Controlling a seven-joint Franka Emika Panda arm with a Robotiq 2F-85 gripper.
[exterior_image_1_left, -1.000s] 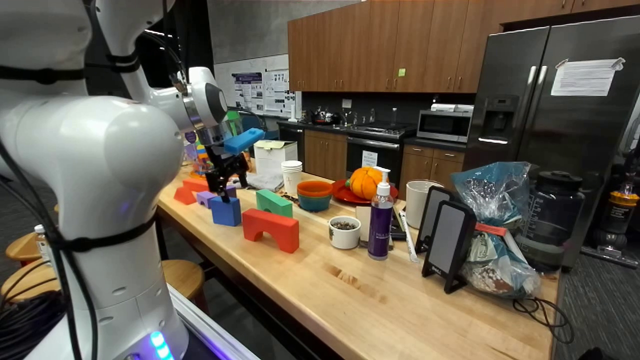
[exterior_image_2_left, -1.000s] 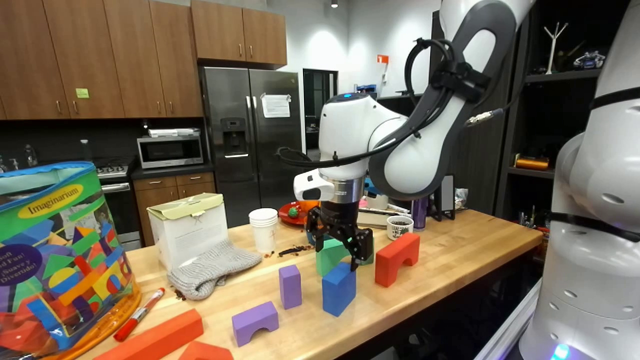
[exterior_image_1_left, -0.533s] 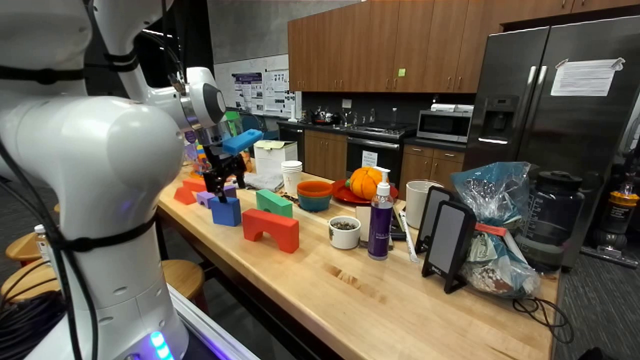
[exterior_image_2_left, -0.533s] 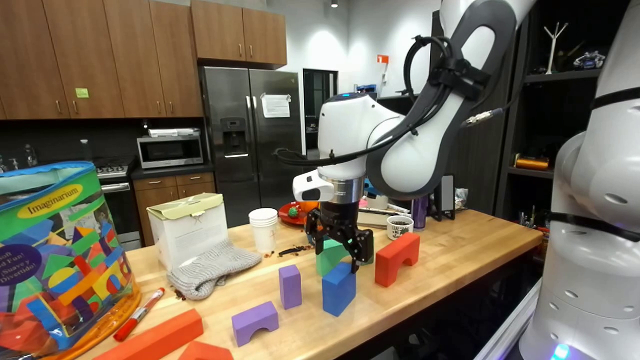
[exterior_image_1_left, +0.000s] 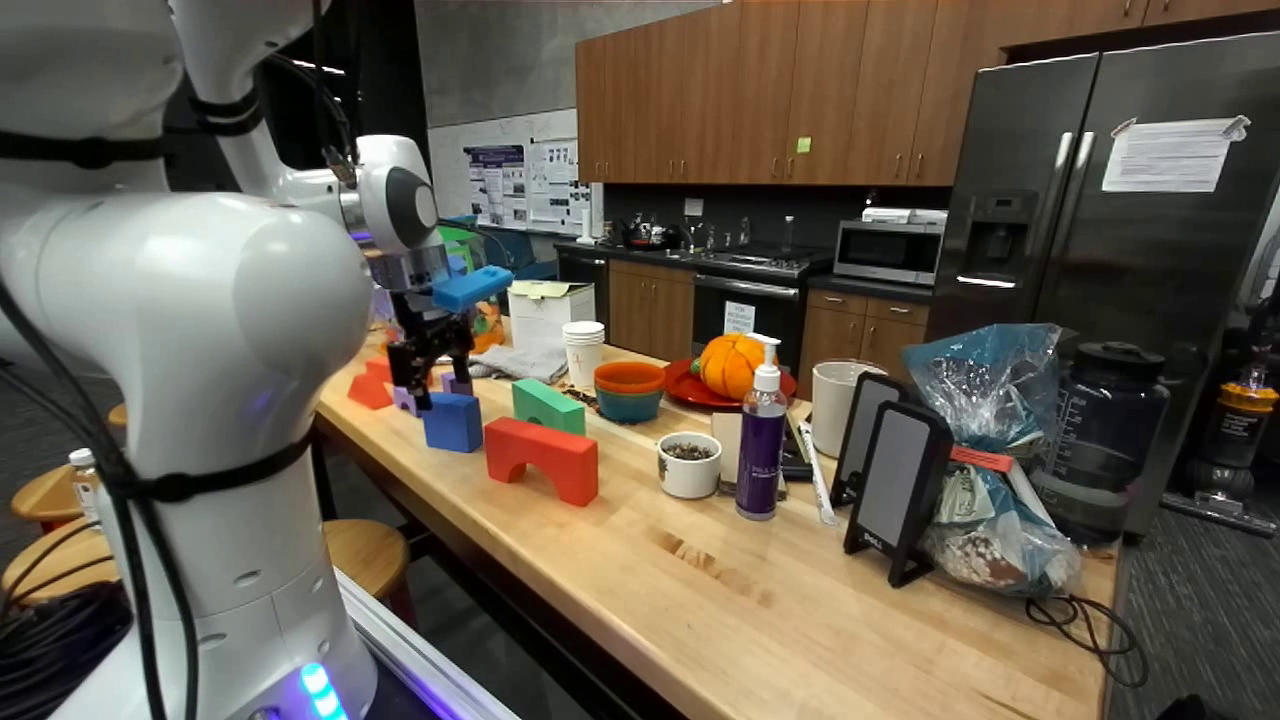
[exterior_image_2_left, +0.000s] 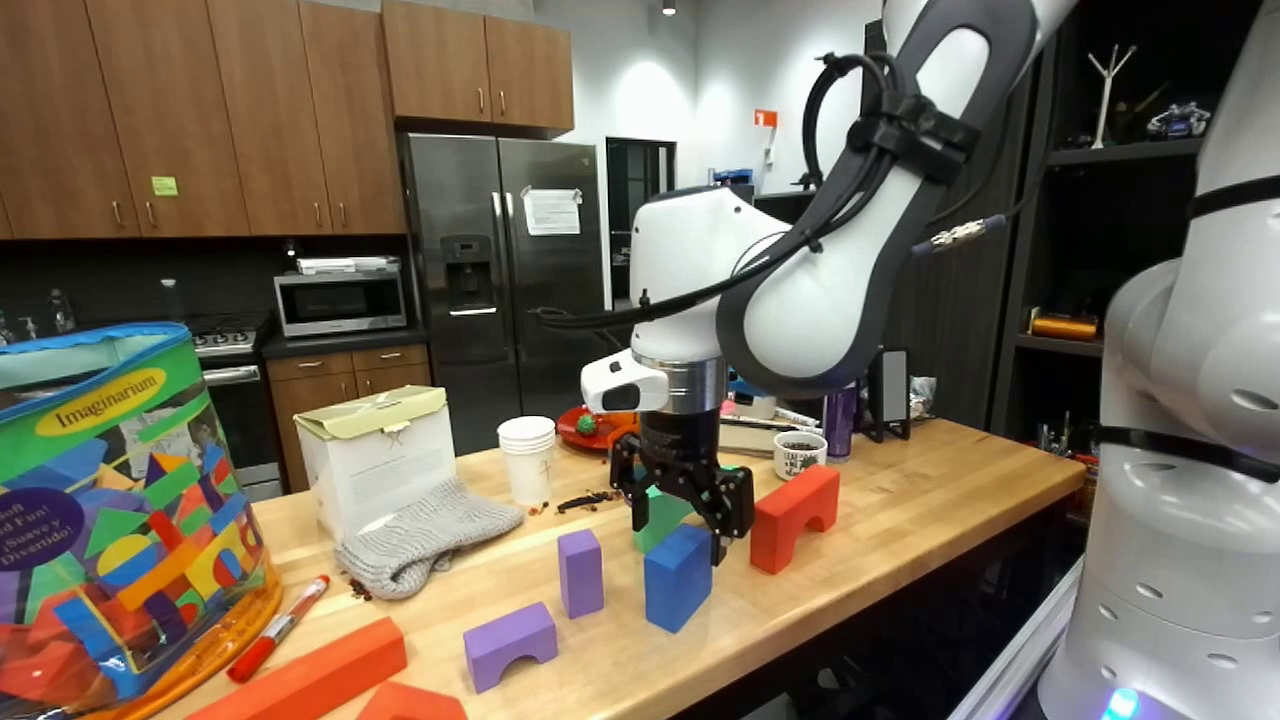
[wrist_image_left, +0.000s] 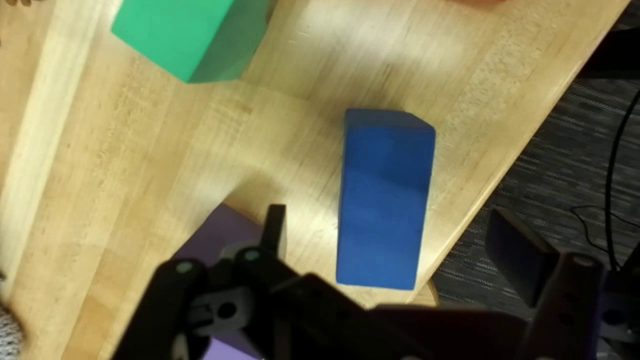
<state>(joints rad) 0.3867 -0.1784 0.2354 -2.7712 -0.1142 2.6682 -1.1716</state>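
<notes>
The blue block (wrist_image_left: 384, 207) is plain, flat-sided and rectangular.

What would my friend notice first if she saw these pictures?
Probably the big white robot arm bent over the pale wooden table, its black fingers wide apart with the blue rectangular block showing between them in the wrist view. Next, perhaps, the round orange pumpkin on a red plate, toward the table's far side in an exterior view, or the colourful clear-plastic toy bag at the lower left in an exterior view.
</notes>
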